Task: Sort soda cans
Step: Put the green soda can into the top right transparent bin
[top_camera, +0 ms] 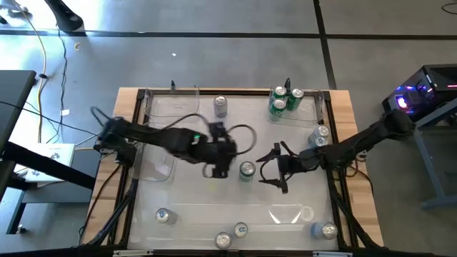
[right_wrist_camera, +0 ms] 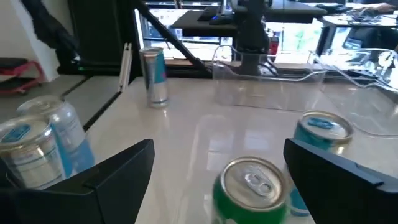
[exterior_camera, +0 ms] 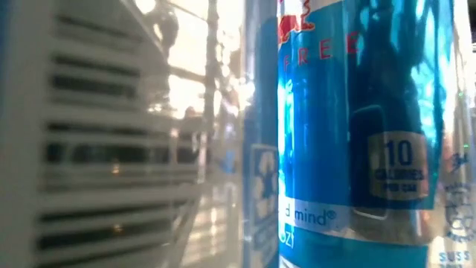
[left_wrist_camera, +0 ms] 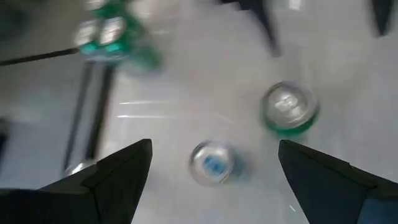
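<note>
Standing between both open grippers' fingers, a green can point(top_camera: 247, 170) untouched.

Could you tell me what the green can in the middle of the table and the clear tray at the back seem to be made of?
The green can looks like thin metal: a shiny silver top with a pull tab and a glossy printed body. The clear tray seems to be see-through plastic; the room shows through its walls and its edges catch the light, though glass cannot be ruled out.
</note>
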`<control>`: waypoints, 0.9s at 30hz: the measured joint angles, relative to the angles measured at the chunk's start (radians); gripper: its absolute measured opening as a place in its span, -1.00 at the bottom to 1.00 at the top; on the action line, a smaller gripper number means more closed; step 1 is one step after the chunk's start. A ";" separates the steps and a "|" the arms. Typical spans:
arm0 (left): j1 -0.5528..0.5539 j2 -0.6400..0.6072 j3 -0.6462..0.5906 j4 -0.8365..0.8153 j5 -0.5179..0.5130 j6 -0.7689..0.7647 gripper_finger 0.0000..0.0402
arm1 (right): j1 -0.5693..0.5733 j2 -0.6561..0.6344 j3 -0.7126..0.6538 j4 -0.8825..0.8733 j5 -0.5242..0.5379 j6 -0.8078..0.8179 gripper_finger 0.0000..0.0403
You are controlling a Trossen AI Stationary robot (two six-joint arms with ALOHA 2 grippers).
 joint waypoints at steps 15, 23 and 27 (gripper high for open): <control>-0.123 -0.578 -0.835 0.512 -0.253 -0.183 0.74 | -0.029 0.188 0.679 -0.981 0.070 0.097 0.76; -0.204 -0.671 -0.989 0.531 -0.358 -0.309 0.74 | -0.026 0.416 0.900 -1.209 0.070 0.234 0.76; -0.243 -0.669 -1.031 0.531 -0.374 -0.354 0.74 | -0.033 0.481 0.934 -1.248 0.070 0.262 0.76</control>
